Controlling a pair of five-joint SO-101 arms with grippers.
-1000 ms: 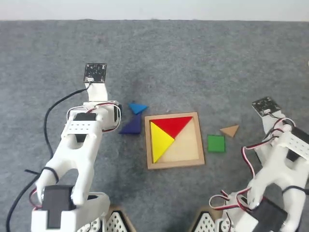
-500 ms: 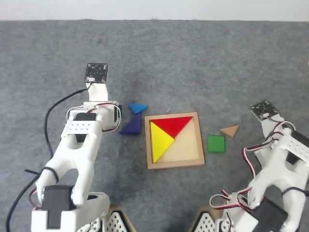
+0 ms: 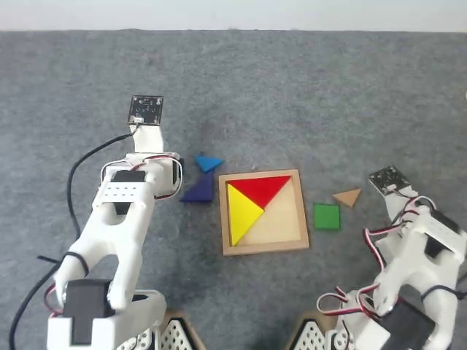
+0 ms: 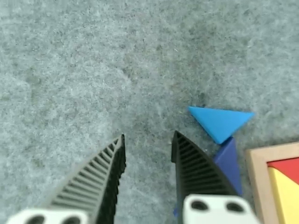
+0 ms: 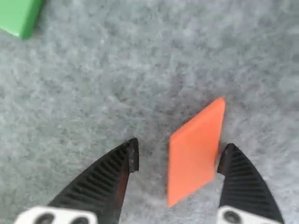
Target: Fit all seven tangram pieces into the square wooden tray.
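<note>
The square wooden tray (image 3: 298, 235) lies mid-table and holds a red triangle (image 3: 266, 188) and a yellow triangle (image 3: 242, 210). Left of it are a light blue triangle (image 3: 208, 163) and a dark blue piece (image 3: 198, 191). A green square (image 3: 326, 216) and a tan triangle (image 3: 347, 197) lie to its right. My left gripper (image 4: 148, 140) is open over bare carpet, beside the light blue triangle (image 4: 219, 122) and the dark blue piece (image 4: 230, 161). My right gripper (image 5: 181, 147) is open, with an orange parallelogram (image 5: 196, 149) flat on the carpet between its fingers.
Grey carpet covers the whole table. The left arm (image 3: 120, 219) reaches along the tray's left side and the right arm (image 3: 419, 251) stands at the right. The tray corner (image 4: 259, 172) and the green square (image 5: 18, 16) show at the wrist views' edges.
The right arm's wrist has shifted toward the tray and the table's front. The left arm has hardly moved. No piece has changed place.
</note>
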